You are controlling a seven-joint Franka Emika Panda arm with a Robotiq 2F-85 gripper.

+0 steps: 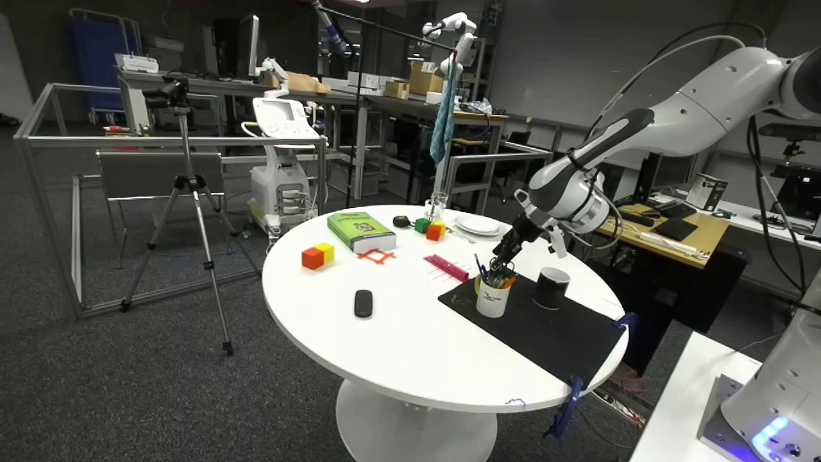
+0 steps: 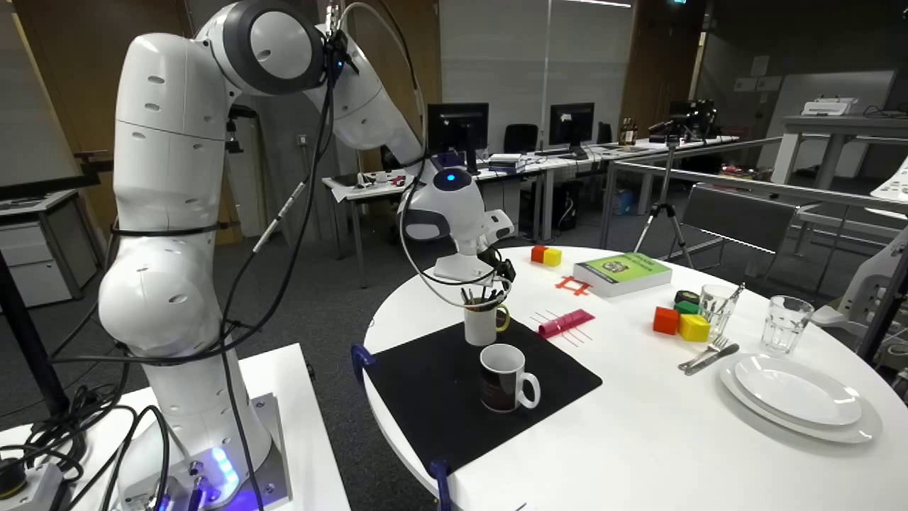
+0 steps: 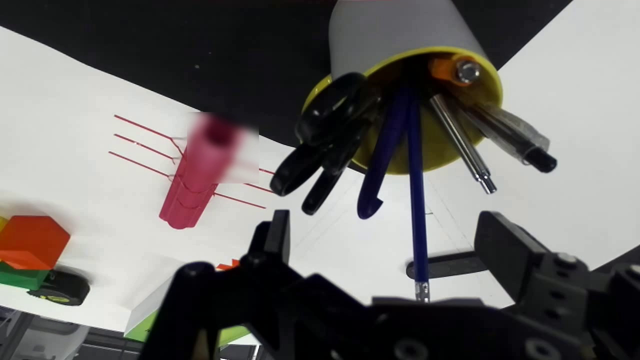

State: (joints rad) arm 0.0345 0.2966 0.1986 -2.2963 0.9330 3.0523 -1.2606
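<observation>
My gripper (image 3: 383,215) is open above a white cup (image 3: 400,30) with a yellow inside. A blue pencil (image 3: 418,210) rises from that cup between the spread fingers, touching neither pad; its end reaches the palm, where contact is unclear. Around it in the cup stand black scissors (image 3: 332,107), a dark blue pen (image 3: 375,180), a silver pen (image 3: 462,145), a clear pen with a black tip (image 3: 520,140) and something orange (image 3: 445,70). Both exterior views show the cup (image 1: 492,301) upright on a black mat (image 1: 564,346), close to a black mug (image 2: 500,383).
A pink roll (image 2: 565,323) lies beside the mat, with a dark remote (image 1: 363,303) farther off. Also on the round table are a green book (image 1: 362,232), coloured blocks (image 2: 667,321), glasses (image 2: 786,323), plates (image 2: 801,390) and cutlery. Blue clamps (image 1: 564,410) grip the table edge.
</observation>
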